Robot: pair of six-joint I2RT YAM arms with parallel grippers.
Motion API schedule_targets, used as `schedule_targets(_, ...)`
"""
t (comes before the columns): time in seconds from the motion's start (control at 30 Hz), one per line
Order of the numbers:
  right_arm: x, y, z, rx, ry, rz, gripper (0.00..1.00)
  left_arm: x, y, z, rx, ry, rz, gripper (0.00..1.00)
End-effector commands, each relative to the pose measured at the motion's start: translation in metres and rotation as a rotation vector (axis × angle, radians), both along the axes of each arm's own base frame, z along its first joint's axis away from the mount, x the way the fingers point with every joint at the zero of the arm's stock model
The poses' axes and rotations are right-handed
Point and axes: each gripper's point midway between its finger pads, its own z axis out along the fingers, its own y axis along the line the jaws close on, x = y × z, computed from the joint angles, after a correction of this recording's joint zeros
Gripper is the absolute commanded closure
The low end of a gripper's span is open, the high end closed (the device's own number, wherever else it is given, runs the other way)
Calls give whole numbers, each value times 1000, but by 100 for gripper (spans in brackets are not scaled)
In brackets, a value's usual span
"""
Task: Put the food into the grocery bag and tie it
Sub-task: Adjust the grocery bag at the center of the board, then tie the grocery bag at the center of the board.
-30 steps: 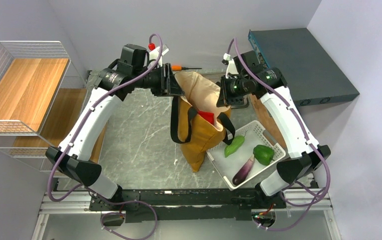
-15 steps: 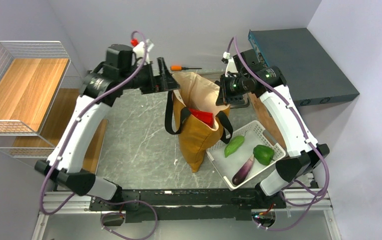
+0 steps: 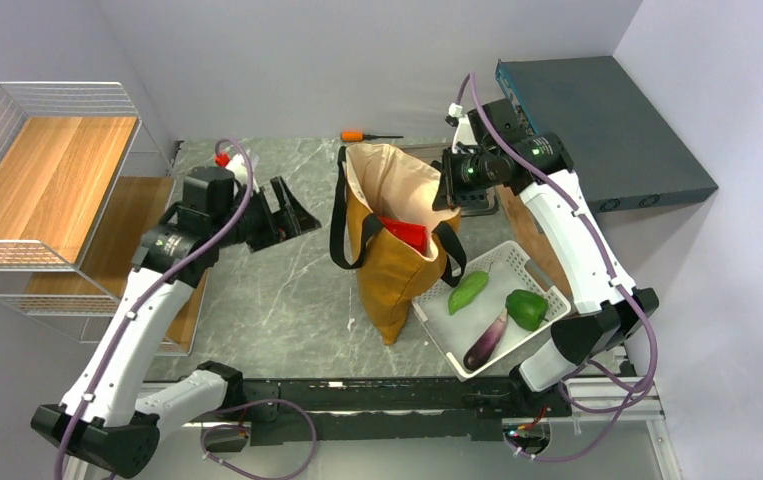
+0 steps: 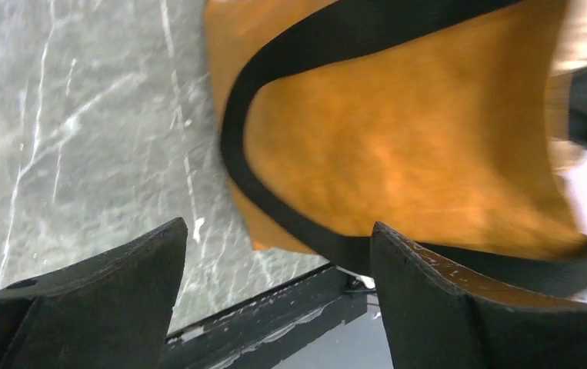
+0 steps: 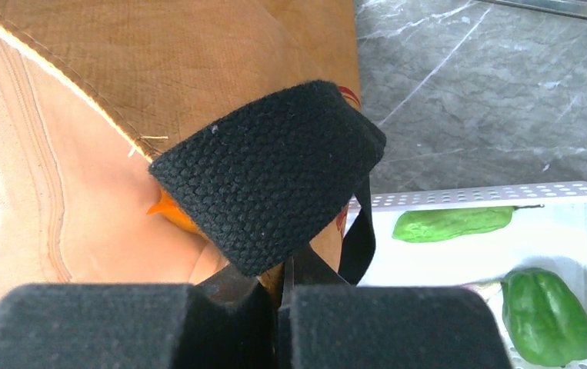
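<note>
The mustard grocery bag (image 3: 397,270) stands upright mid-table, its mouth open and cream lining (image 3: 389,180) showing. A red item (image 3: 404,234) lies inside it, and an orange piece (image 5: 168,215) shows by the lining. My right gripper (image 3: 454,188) is shut on the bag's right rim, where a black strap (image 5: 275,177) folds over the fingers. My left gripper (image 3: 300,207) is open and empty, left of the bag and apart from it. It faces the bag's ochre side (image 4: 398,154) and a strap (image 4: 232,131). No bread shows.
A white perforated tray (image 3: 537,270) right of the bag holds a green oblong vegetable (image 3: 468,291), a green pepper (image 3: 527,308) and a purple eggplant (image 3: 487,340). An orange-handled screwdriver (image 3: 362,135) lies at the back. A wire shelf (image 3: 47,170) stands left and a dark box (image 3: 597,120) back right.
My left gripper let go of the bag's left rim and drew back to the left and nearer. The left strap still hangs at the bag's side. My right gripper held still.
</note>
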Motion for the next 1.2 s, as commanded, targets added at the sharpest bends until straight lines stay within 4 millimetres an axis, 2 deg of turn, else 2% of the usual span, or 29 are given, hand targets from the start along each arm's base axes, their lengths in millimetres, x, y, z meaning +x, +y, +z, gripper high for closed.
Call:
schedule_targets(0.0, -2, -4, 24, 36, -68, -24, 100, 3, -4, -5, -99, -36, 24, 11)
schedule_targets(0.23, 0, -13, 33, -1, -73, -48, 59, -8, -8, -21, -147, -24, 3, 11)
schedule_targets(0.33, -3, -8, 38, 43, -53, -63, 50, -17, -7, -21, -159, -30, -4, 11)
schedule_targets(0.47, -2, 4, 52, 133, -73, -69, 47, -27, -9, -24, -202, -43, -26, 12)
schedule_targets(0.6, -1, 8, 72, 185, -106, -78, 39, -34, -10, -36, -202, -18, -41, 13)
schedule_targets(0.7, 4, 1, 79, 152, -139, -103, 34, -37, -9, -47, -212, -11, -29, 13)
schedule_targets(0.8, 7, -9, 84, 108, -174, -126, 30, -35, -15, -53, -302, -43, -28, 13)
schedule_targets(0.83, 7, -11, 85, 100, -182, -129, 29, -34, -17, -62, -333, -42, -27, 13)
schedule_targets(1.0, 0, -13, 83, 107, -175, -140, 29, -26, -28, -76, -476, -39, -20, 12)
schedule_targets(1.17, -8, -13, 70, 120, -145, -144, 29, -11, -37, -94, -579, -34, -16, 12)
